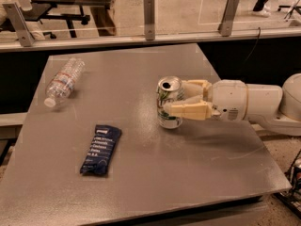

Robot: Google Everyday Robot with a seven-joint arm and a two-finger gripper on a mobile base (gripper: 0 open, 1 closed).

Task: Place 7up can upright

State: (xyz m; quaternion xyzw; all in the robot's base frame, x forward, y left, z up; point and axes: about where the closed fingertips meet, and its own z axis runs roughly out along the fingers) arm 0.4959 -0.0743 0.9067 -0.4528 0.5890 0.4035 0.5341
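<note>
The 7up can (169,98), silvery-white with green markings and an open pull-tab top, stands upright on the grey table (141,173), right of its centre. My gripper (175,99) reaches in from the right on a white arm. Its cream fingers (188,111) sit on either side of the can, one in front and one behind, and are opening. The can's base appears to rest on the table surface.
A clear plastic water bottle (63,81) lies on its side at the table's far left. A dark blue snack bar wrapper (100,149) lies flat at front left. A glass barrier with metal posts (149,11) runs behind the table.
</note>
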